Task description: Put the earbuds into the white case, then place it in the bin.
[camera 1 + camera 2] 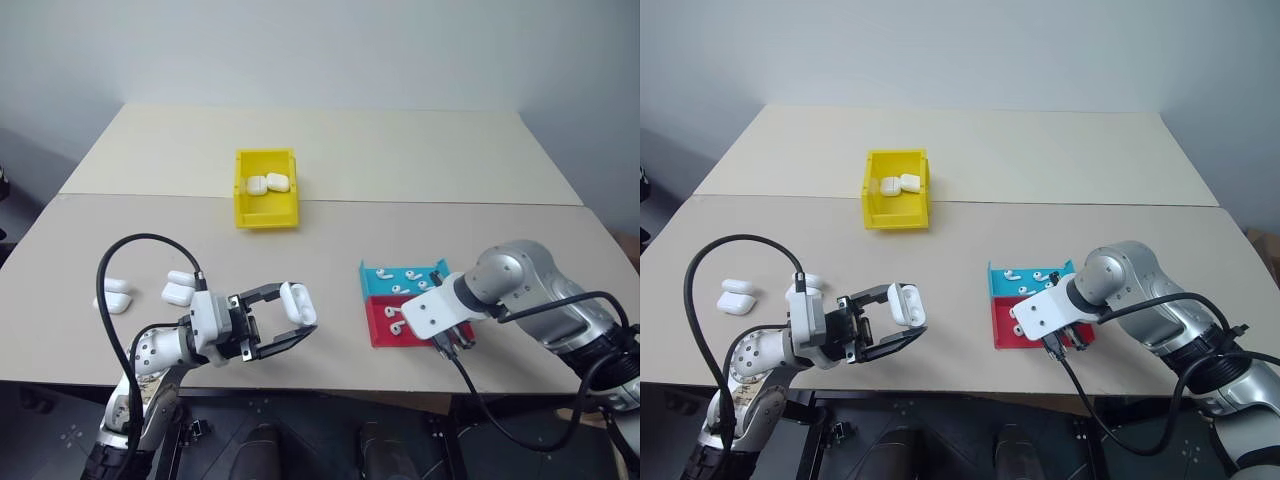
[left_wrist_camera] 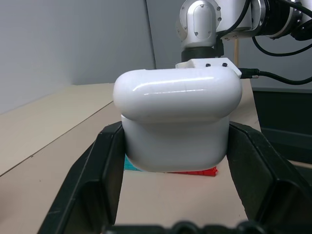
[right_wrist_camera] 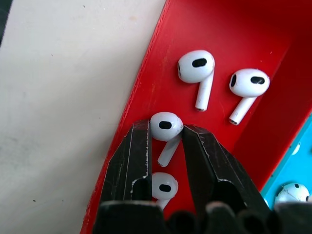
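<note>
- A pale beige table point(image 1: 400, 150) of two boards stands before a plain grey wall.
- Spare cases point(image 1: 113, 296) lie at far left.
- The left gripper point(image 1: 285, 322) fingers clamp a white case point(image 1: 298, 302) above the table edge.
- The yellow bin point(image 1: 266, 212), mid-table, holds two cases.
- The right gripper point(image 3: 166, 141) fingers pinch an earbud point(image 3: 165, 125) in the red tray point(image 1: 384, 331), beside the blue tray point(image 1: 372, 280).

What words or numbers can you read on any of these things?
None: there is no writing to read on anything here.
The white case in the left end effector is plain and glossy.
The earbuds in the red tray carry only dark oval spots, not letters.
The yellow bin and the blue tray show no label.
</note>
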